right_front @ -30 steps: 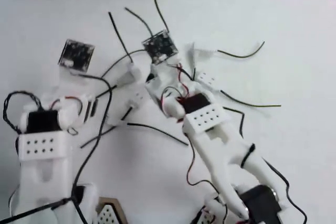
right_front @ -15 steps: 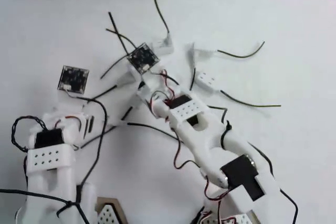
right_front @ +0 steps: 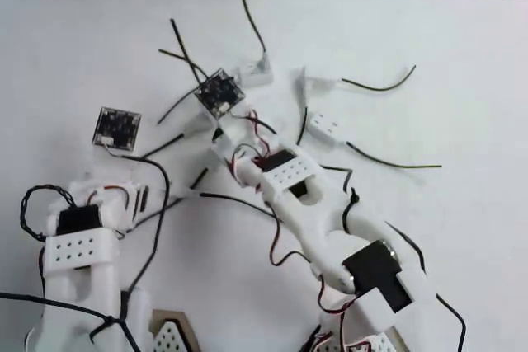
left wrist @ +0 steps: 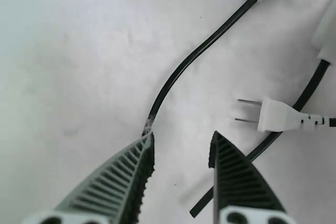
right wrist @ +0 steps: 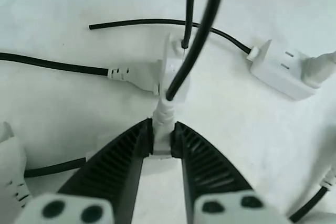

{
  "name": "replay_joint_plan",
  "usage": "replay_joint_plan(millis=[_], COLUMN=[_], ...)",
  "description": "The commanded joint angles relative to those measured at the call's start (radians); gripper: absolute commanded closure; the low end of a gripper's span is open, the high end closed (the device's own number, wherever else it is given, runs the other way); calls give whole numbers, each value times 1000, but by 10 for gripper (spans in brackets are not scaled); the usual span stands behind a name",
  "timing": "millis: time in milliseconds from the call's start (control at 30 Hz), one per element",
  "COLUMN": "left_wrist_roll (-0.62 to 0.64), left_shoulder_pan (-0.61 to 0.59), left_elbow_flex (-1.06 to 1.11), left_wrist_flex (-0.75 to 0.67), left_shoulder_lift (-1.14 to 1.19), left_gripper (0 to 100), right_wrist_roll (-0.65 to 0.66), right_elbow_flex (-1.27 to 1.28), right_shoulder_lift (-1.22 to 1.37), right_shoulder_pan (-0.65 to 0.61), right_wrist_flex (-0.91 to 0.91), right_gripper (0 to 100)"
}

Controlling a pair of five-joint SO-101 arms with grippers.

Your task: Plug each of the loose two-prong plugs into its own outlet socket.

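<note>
Right arm (right_front: 318, 212) has swung left and left arm (right_front: 78, 245) has drawn back since a second ago | white two-prong plug (right wrist: 163, 111) pinched tight in right gripper (right wrist: 164, 127), touching white plastic outlet block (right wrist: 172, 66) | second loose white plug (left wrist: 278, 119) lies on white worktop (left wrist: 63, 51) beside left gripper (left wrist: 181, 142), which gapes empty

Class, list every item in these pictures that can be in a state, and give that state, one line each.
grey ribbed left gripper: open, empty.
white two-prong plug on black cord: loose on the table, prongs bare.
black ribbed right gripper: shut.
small white plug: clamped in it; seated or not, unclear.
white outlet block with two slots: those slots empty.
</note>
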Motion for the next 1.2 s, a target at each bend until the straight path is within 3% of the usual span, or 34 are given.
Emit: replay_joint_plan(millis=[0,600,1167], left_wrist_roll=[-9,-11,-11], left_shoulder_pan=[-8,-8,-8], left_elbow_flex=[-6,2,15], left_wrist_flex=[-21,-18,-21], left_shoulder_lift=[-28,-28,-33], left_gripper=[819,819,819], right_wrist_roll=[11,18,12], right_elbow_flex=[18,103,55], right_shoulder_lift=[-4,-15,-4], right_shoulder_pan=[5,84,31], right_wrist_flex=[-13,-7,105], right_gripper=[981,981,981])
